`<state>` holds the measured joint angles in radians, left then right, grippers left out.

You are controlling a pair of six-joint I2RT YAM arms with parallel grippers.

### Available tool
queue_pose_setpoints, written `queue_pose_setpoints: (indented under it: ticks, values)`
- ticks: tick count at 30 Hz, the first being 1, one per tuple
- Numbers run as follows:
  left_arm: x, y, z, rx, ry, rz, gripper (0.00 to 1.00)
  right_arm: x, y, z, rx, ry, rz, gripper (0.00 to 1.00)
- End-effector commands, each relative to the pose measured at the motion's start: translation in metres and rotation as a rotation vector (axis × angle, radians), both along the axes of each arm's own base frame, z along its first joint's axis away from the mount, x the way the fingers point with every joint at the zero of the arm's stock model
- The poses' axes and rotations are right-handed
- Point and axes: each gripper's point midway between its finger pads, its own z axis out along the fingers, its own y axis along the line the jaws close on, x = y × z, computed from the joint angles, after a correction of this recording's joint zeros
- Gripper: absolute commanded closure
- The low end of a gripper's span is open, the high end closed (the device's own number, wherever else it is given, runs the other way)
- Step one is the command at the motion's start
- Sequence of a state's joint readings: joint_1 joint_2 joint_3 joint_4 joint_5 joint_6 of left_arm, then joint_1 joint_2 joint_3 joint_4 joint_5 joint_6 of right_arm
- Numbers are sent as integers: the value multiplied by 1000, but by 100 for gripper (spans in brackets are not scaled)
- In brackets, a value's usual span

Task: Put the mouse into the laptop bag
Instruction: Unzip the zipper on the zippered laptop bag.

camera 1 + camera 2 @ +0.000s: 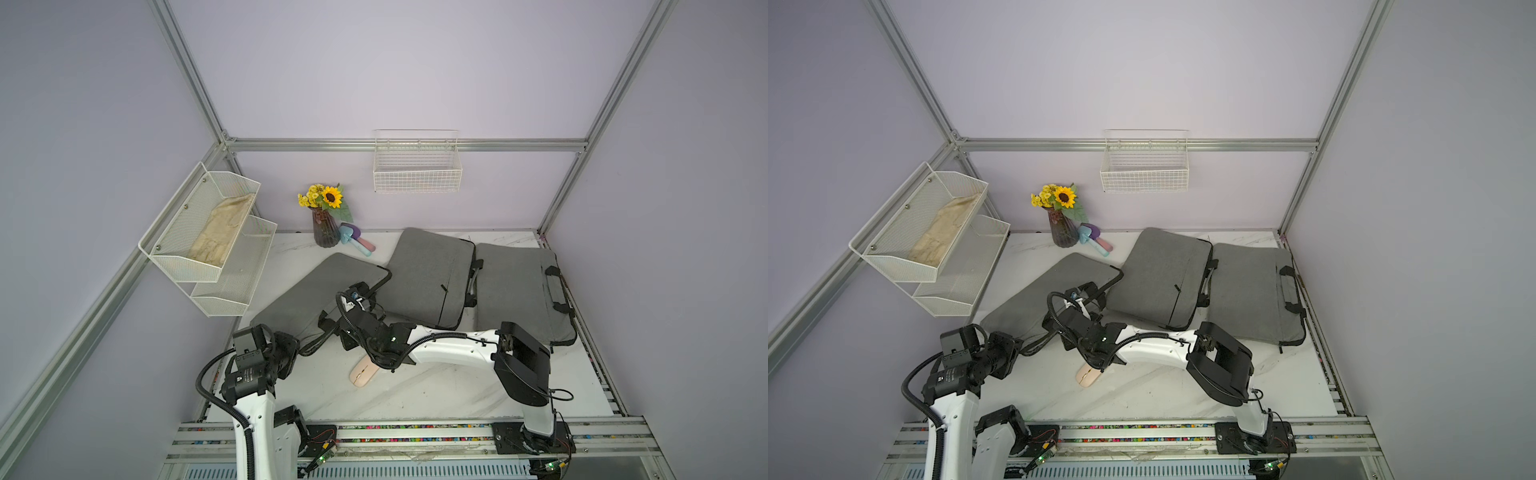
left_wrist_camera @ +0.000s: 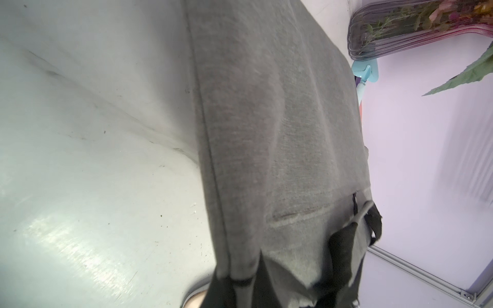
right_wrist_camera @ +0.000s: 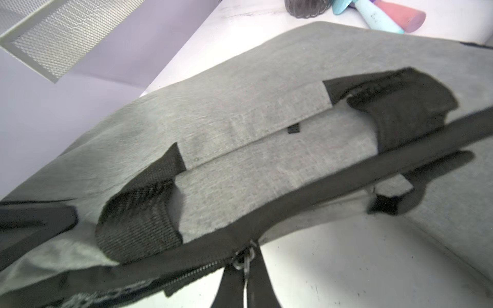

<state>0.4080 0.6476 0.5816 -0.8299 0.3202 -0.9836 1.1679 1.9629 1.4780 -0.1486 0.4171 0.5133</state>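
The left gripper (image 2: 240, 282) clamps the laptop bag's (image 1: 316, 286) edge and the right gripper (image 3: 245, 269) pinches its zipper pull (image 3: 244, 260), while the mouse (image 1: 362, 372) lies just beside that bag, lengthwise toward it, beneath the right arm (image 1: 449, 345).

3 laptop bags (image 1: 432, 274) and a vase (image 1: 325, 232) fill the back; front tabletop (image 1: 436, 395) lies open.
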Motion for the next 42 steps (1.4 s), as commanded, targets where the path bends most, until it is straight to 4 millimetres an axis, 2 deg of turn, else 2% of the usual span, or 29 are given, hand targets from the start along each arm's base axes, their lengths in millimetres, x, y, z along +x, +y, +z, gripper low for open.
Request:
queue_pose_setpoints:
  ticks: [1,4,11,14,21,25,28,29,30,31,32,33,34,36,38,42]
  values:
    - [-2,80,11,277,11,281,100,39,-64,74,8,-180,-274,100]
    - [2,84,3,269,26,278,100,35,-77,65,-15,-165,-300,100]
    - [14,93,-7,265,69,252,100,38,-139,20,-60,-87,-421,100]
    - [17,95,-11,254,79,248,100,41,-161,11,-72,-70,-455,100]
    - [30,101,-7,260,83,225,100,52,-207,-11,-81,-11,-536,100]
    - [39,98,-3,224,73,205,100,55,-218,-17,-81,9,-556,100]
    - [47,94,0,203,55,167,99,54,-214,-18,-73,21,-541,100]
    - [50,93,1,197,50,150,90,54,-211,-18,-69,19,-526,100]
    - [54,90,2,191,41,120,75,53,-206,-17,-55,19,-500,100]
    - [56,87,3,184,36,97,50,52,-201,-17,-38,28,-476,100]
    - [56,84,2,173,40,83,30,50,-195,-18,-21,37,-452,100]
    - [55,82,2,164,52,75,15,49,-188,-19,-5,43,-424,100]
    - [52,80,1,156,67,66,8,47,-181,-21,2,49,-406,100]
    - [43,74,1,142,97,50,0,43,-168,-24,5,57,-379,100]
    - [34,65,2,124,113,29,0,38,-153,-28,10,67,-348,100]
    - [25,29,4,20,31,-62,0,26,-119,-33,20,74,-287,100]
